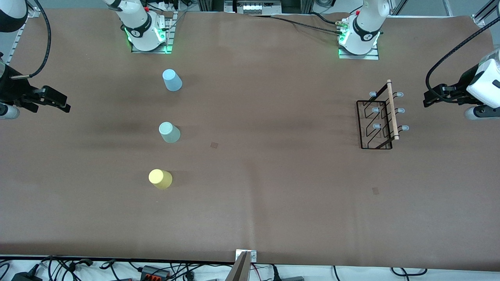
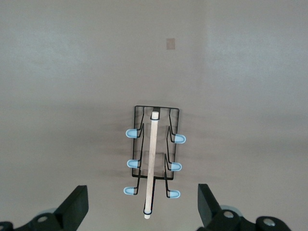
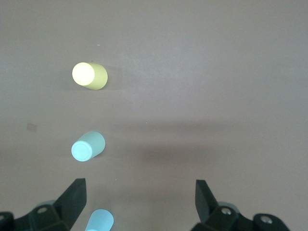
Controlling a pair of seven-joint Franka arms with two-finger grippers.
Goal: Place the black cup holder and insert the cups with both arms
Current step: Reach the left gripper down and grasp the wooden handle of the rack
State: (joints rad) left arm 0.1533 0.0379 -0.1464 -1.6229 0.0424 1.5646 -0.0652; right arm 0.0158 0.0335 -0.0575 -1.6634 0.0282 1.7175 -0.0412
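Note:
The black cup holder stands on the brown table toward the left arm's end, wooden rod on top, light-blue-tipped pegs sticking out both sides. It also shows in the left wrist view. My left gripper hangs open and empty over the table's end beside the holder, jaws wide in its own view. Three cups stand in a row toward the right arm's end: light blue farthest from the front camera, mint green in the middle, yellow nearest. My right gripper is open and empty, over that end.
Two small square marks lie on the table. The arm bases stand along the table's farthest edge. Cables and a metal bracket run along the nearest edge.

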